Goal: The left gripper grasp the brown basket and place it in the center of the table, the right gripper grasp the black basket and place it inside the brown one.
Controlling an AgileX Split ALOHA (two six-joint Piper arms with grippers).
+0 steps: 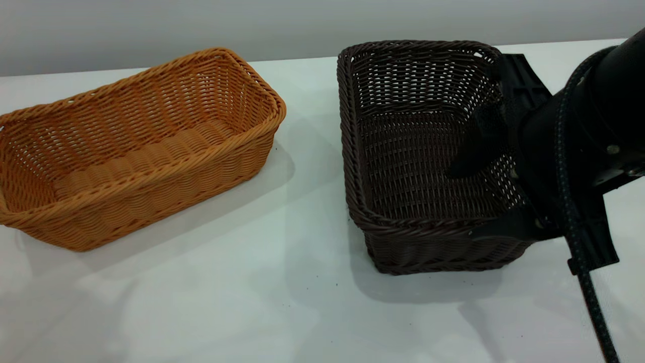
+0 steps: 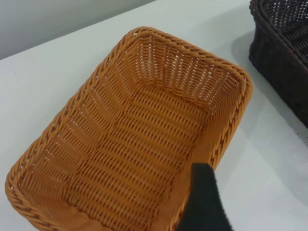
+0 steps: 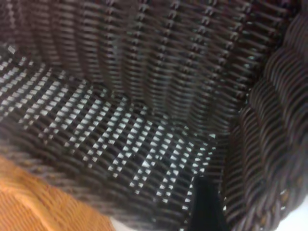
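The brown basket (image 1: pixel 136 146) stands on the white table (image 1: pixel 302 302) at the left, and the left wrist view looks down into it (image 2: pixel 139 139). My left gripper (image 2: pixel 207 204) shows only as a black part over the basket's long rim; it is out of the exterior view. The black basket (image 1: pixel 418 161) stands at the right. My right gripper (image 1: pixel 496 151) straddles its right wall, one finger (image 3: pixel 204 207) inside against the weave and the other hidden outside, and it is still open around the wall.
A strip of bare table about a hand wide separates the two baskets. The black basket's corner (image 2: pixel 284 53) shows in the left wrist view. The right arm's cable (image 1: pixel 587 282) hangs down over the table's front right.
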